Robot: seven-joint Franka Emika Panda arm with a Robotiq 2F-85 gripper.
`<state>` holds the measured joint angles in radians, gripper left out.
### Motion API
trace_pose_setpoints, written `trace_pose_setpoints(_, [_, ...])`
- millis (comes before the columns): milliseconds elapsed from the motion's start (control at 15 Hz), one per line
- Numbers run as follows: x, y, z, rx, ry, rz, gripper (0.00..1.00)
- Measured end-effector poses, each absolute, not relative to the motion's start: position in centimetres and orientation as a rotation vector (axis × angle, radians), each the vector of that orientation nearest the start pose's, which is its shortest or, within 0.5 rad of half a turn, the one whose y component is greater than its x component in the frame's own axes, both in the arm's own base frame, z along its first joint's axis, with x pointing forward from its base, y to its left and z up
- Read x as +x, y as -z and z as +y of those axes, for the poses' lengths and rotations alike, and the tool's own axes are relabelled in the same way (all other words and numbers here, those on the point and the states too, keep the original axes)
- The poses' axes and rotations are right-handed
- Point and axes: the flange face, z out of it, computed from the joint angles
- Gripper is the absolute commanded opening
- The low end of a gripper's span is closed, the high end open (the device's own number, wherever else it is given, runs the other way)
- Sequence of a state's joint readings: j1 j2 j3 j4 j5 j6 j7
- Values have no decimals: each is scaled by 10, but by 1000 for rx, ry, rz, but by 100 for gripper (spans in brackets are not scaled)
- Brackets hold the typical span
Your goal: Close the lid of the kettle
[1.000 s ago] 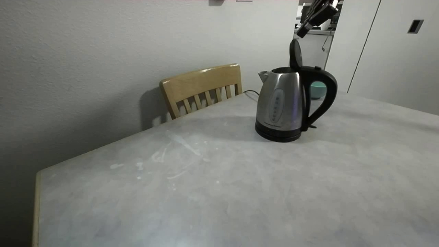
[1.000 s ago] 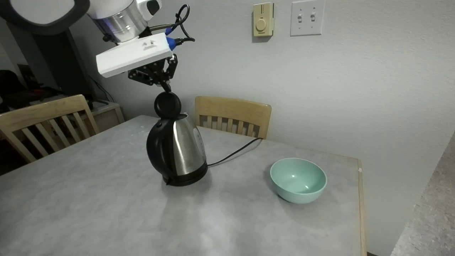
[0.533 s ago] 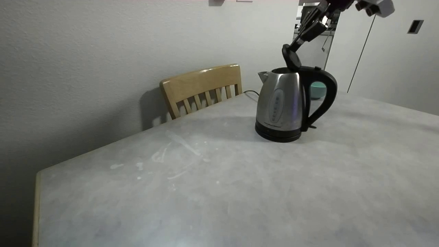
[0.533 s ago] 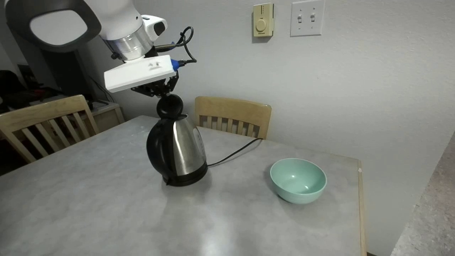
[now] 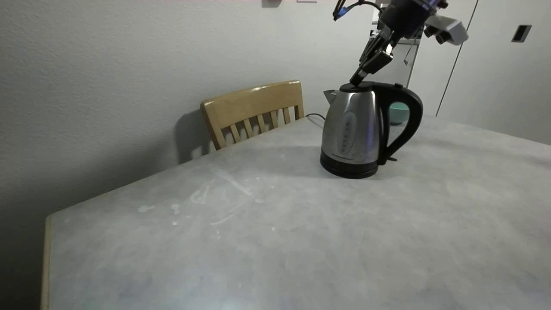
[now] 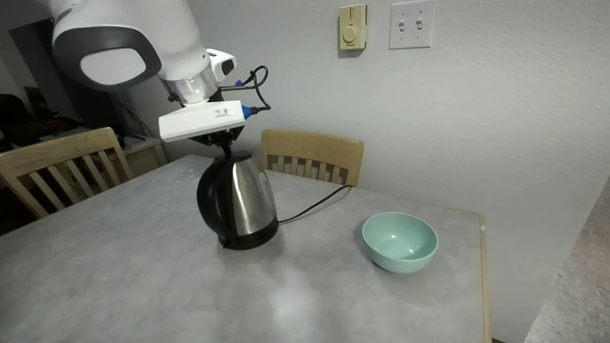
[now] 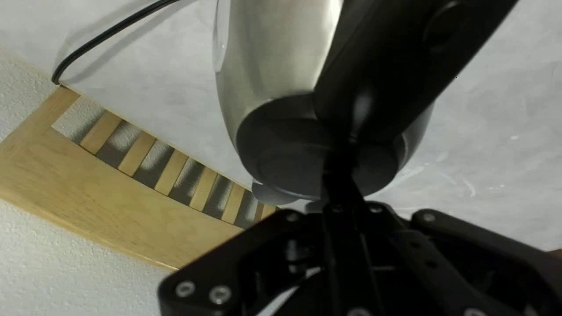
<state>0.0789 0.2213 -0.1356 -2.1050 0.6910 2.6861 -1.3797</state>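
Directly beneath the claw (image 5: 356,80), its jaws together with nothing between them, the black lid (image 7: 285,147) lies down across the top of the stainless-steel electric kettle (image 6: 252,200), upright on the counter (image 5: 215,258); claw and lid seem to touch, so any press left would likely run straight down, and whether the lid has latched I cannot tell
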Motion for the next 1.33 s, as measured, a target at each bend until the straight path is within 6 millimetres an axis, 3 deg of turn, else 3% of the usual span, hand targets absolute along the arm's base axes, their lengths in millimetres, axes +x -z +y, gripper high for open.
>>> trace_pose_setpoints(467, [614,-348,-58,-2727,703,-1104,0])
trace_pose_setpoints(733, [613,-352,-39,-2666,729,-1183,0])
trace_pose_setpoints(1000, [605,-388,-19,-2612,819,-1284,0])
trace_pose_setpoints(1333, [581,-445,-37,-2728,844,-1228,0])
